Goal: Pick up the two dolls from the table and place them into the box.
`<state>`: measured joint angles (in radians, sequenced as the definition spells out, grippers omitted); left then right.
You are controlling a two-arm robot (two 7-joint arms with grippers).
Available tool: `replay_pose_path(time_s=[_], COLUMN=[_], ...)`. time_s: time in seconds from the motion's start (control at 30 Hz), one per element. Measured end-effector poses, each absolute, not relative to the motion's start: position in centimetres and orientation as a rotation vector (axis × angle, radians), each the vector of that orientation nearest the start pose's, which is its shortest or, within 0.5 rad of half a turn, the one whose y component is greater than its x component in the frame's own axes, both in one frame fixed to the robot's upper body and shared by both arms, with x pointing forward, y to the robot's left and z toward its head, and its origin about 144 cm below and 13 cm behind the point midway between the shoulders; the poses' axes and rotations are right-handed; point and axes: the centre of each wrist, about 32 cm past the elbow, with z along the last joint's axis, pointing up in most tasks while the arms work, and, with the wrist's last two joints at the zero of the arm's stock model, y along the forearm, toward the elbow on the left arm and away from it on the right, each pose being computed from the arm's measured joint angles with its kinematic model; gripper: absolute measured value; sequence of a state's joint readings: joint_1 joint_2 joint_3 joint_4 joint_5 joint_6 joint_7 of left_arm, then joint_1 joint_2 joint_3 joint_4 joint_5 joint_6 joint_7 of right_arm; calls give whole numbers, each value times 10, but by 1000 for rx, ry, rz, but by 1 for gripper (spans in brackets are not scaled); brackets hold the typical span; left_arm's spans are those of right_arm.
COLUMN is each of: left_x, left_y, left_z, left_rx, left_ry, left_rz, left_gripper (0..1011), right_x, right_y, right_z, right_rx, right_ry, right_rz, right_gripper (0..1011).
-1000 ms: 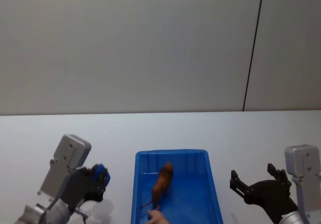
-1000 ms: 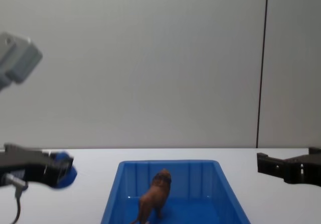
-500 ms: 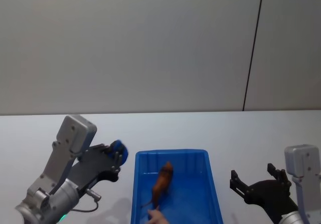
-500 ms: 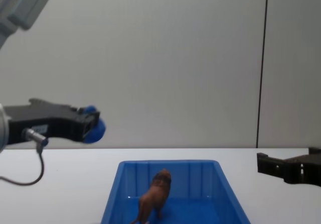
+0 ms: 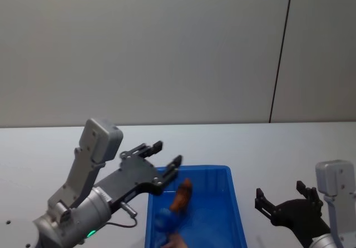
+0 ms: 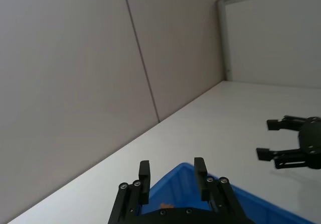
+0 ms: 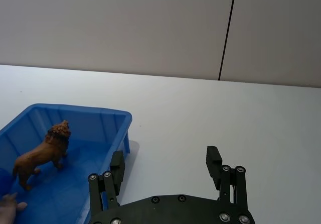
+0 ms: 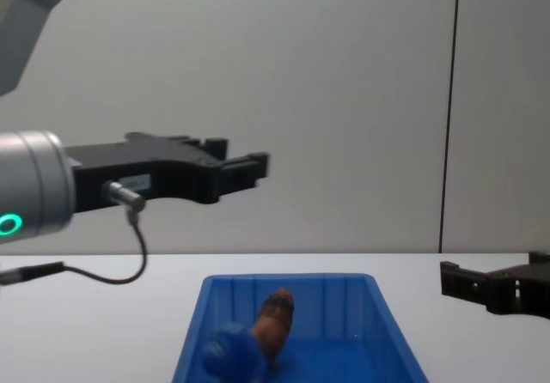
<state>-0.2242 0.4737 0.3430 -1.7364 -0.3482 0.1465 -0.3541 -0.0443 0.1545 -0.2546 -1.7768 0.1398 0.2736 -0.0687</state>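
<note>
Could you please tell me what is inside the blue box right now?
The box holds a brown lion figure standing upright and a blurred blue toy near its hindquarters; the toy's shape cannot be made out.

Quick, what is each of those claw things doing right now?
Left gripper: open, holding nothing, raised above the box.
Right gripper: open, empty, to the right of the box.

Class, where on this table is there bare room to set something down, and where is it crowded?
Bare table lies beyond the box, and between it and the open right gripper. Crowded: inside the box, holding the lion doll and blue doll, under the open left gripper.
</note>
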Motion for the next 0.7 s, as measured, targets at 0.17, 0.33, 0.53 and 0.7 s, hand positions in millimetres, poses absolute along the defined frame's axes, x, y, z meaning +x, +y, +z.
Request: replay_pose_path(time_s=[0.17, 0.33, 0.53, 0.7], left_x=[494, 496, 498, 499], left_y=[235, 230, 225, 223], left_z=[1245, 1245, 1245, 1246], left_rx=[50, 23, 2, -10], left_ry=[-164, -159, -157, -156], left_rz=[802, 758, 726, 707], left_gripper=[668, 829, 992, 1003], right_x=[433, 433, 433, 433], right_y=[-182, -182, -182, -182], right_z=[1181, 1181, 1181, 1181], right_rx=[-134, -134, -134, -134], right_ry=[94, 94, 94, 94], right_rz=[-1356, -1356, -1356, -1356], right_gripper=[1001, 1001, 1001, 1001])
